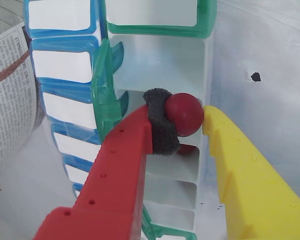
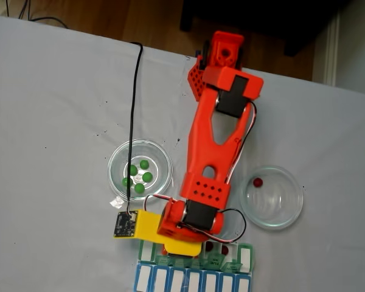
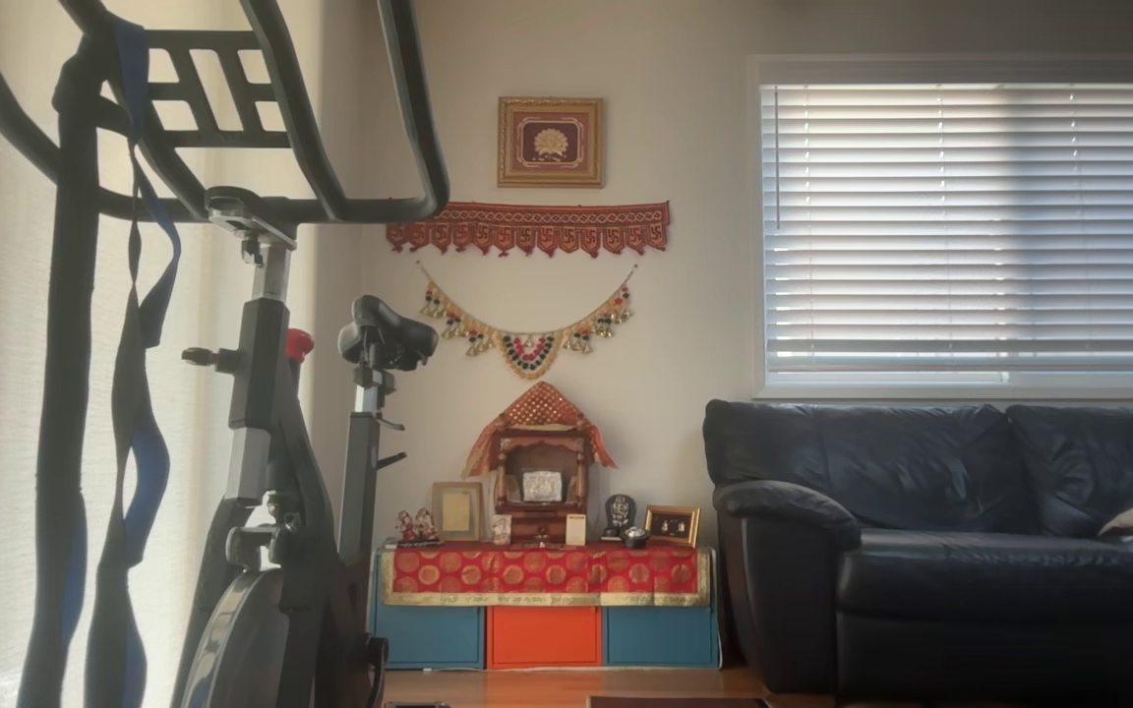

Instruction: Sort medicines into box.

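- the red arm (image 2: 207,146) reaches from 12 o'clock down to 6 o'clock in the fixed view, over the grey table (image 2: 55,109).
- the box (image 2: 194,271) lies at 6 o'clock there, green lids open.
- two glass dishes (image 2: 140,167) flank the arm; green pills (image 2: 140,176) at 9 o'clock, one red pill (image 2: 257,182) at 3 o'clock.
- in the wrist view the gripper (image 1: 182,122) is narrowly open, pinching a red ball (image 1: 185,114) between foam pad (image 1: 160,122) and yellow finger, over a white compartment (image 1: 160,65).
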Robot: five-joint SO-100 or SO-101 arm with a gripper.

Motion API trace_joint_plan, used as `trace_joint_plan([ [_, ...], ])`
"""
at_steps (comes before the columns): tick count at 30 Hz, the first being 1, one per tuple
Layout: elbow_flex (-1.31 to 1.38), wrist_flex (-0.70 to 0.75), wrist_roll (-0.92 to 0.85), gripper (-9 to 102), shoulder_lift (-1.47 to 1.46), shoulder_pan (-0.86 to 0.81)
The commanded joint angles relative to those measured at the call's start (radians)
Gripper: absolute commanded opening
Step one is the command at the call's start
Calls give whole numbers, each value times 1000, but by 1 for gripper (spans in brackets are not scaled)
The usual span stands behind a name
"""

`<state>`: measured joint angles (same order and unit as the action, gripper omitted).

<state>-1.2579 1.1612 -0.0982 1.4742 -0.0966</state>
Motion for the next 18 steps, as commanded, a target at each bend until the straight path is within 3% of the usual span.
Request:
trace_joint_plan([
  [1, 67, -5, 8, 1, 75, 31],
  [9, -75, -155, 28, 1, 149, 41],
  [18, -123, -189, 44, 1, 152, 67],
])
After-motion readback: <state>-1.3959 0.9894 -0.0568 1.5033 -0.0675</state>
